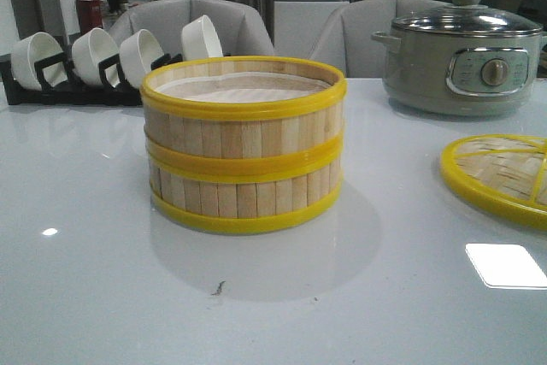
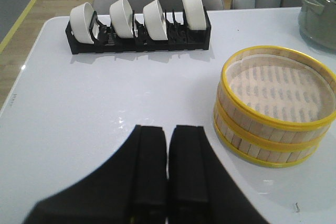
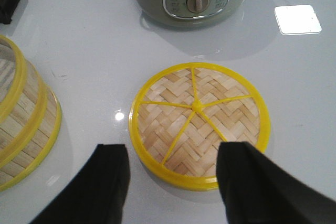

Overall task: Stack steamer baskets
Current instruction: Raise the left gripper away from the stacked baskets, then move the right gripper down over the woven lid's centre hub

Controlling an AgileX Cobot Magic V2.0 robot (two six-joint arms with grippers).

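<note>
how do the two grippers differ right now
The left gripper is shut, fingers pressed together over bare table beside the stacked steamer baskets. The right gripper is open, straddling the near edge of the woven lid. Both are black and hold nothing.

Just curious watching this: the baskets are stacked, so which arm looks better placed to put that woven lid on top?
Probably the right. Its gripper is open just above the woven lid, while the left gripper is shut, beside the stacked steamer baskets.
</note>
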